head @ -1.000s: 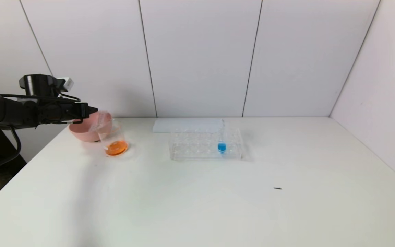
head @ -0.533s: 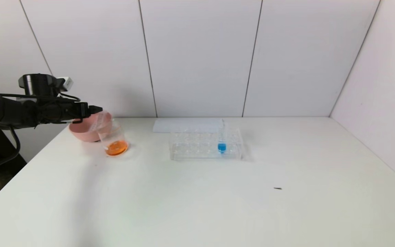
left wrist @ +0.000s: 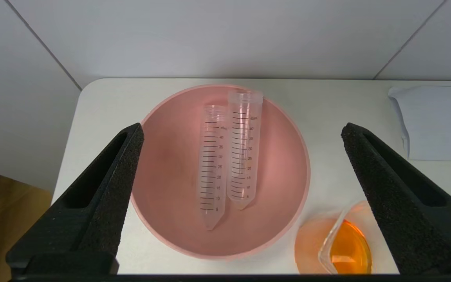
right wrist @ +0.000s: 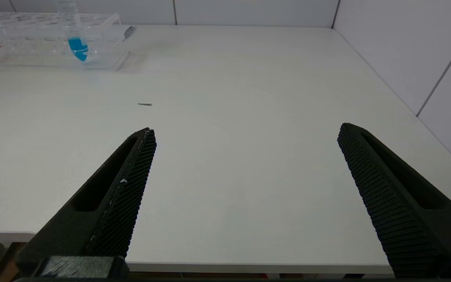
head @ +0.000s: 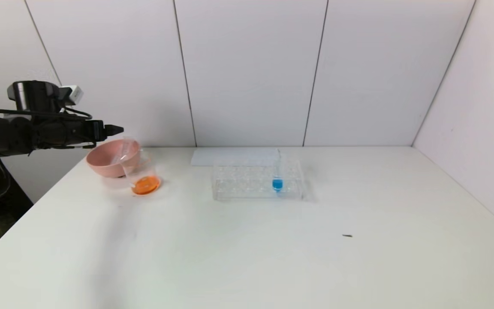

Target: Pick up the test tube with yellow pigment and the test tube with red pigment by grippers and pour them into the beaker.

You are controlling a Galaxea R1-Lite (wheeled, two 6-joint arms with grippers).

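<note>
Two clear graduated test tubes [left wrist: 211, 168] [left wrist: 243, 152] lie side by side in the pink bowl [left wrist: 163, 219]. Neither holds yellow or red pigment, and I cannot tell which tube is which. The beaker [head: 144, 176] stands just beside the bowl with orange liquid [left wrist: 347, 250] in its bottom. My left gripper [left wrist: 243, 129] hangs open above the bowl with nothing between its fingers; in the head view the left gripper [head: 116, 128] sits at the far left, above the bowl's rim [head: 101, 159]. My right gripper [right wrist: 245, 131] is open and empty over the table's near edge.
A clear rectangular rack [head: 257, 180] at mid-table holds one tube of blue liquid [head: 277, 183]; the rack [right wrist: 49, 39] also shows far off in the right wrist view. A white sheet [head: 234, 156] lies behind it. A small dark speck [head: 347, 235] lies on the table.
My left gripper has lifted higher above the pink bowl, and the arm has drawn back slightly to the left. The tubes, beaker and rack have stayed put.
</note>
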